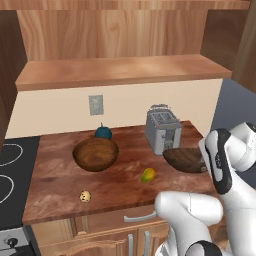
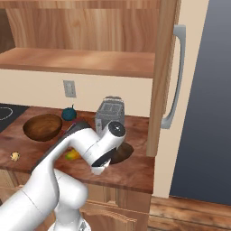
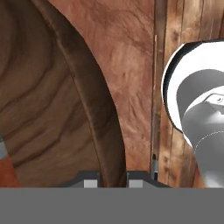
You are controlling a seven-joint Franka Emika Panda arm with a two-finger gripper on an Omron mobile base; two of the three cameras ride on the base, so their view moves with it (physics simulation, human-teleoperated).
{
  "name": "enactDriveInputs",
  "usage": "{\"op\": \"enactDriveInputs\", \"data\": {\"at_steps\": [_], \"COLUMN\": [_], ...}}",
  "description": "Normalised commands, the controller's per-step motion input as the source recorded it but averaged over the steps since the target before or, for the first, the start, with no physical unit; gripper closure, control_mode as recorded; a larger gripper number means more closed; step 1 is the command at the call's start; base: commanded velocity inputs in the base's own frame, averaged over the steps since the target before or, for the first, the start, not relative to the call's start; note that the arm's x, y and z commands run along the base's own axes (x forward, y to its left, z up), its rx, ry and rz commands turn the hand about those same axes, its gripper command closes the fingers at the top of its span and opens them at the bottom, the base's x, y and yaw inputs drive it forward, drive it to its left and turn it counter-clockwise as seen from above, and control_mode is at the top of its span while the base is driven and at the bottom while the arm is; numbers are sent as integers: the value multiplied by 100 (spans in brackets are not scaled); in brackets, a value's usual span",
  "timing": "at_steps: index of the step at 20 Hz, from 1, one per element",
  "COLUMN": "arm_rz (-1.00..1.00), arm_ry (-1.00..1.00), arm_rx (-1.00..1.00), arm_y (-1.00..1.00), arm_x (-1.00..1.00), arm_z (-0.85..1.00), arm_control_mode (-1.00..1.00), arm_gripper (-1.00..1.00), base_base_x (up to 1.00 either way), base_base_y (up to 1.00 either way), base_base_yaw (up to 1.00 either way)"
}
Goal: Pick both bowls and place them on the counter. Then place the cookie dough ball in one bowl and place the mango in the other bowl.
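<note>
gripper pinches the rim of the dark shallow bowl near the counter's right edge.
the fingertips sit either side of that rim in the hand view, pressed onto it, with the bowl's grained inside to the left. this bowl is held tilted above the counter just in front of the toaster. the deeper reddish bowl sits upright toward the middle, a dark teal fruit right behind it by the back edge. the mango lies between the two bowls, nearer the front edge. the cookie dough ball rests close to the front edge, toward the left corner, apart from everything else.
</note>
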Motion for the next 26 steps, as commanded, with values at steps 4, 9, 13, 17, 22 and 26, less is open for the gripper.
{"op": "enactDriveInputs", "data": {"at_steps": [4, 9, 13, 17, 22, 26], "arm_rz": [0, 1, 5, 1, 3, 5], "arm_ry": [1, -1, -3, 0, -2, -1], "arm_rx": [0, 0, -1, 0, -3, -4], "arm_y": [-9, -6, -13, -3, -5, -8], "arm_x": [17, 16, 14, 24, 10, 15], "arm_z": [-40, -38, -34, -37, -21, -17], "arm_control_mode": [-100, -100, -100, -100, -100, -100], "arm_gripper": [100, 100, 100, 100, 100, 100], "base_base_x": [0, 0, 0, 0, 0, 0], "base_base_y": [0, 0, 0, 0, 0, 0], "base_base_yaw": [0, 0, 0, 0, 0, 0]}}
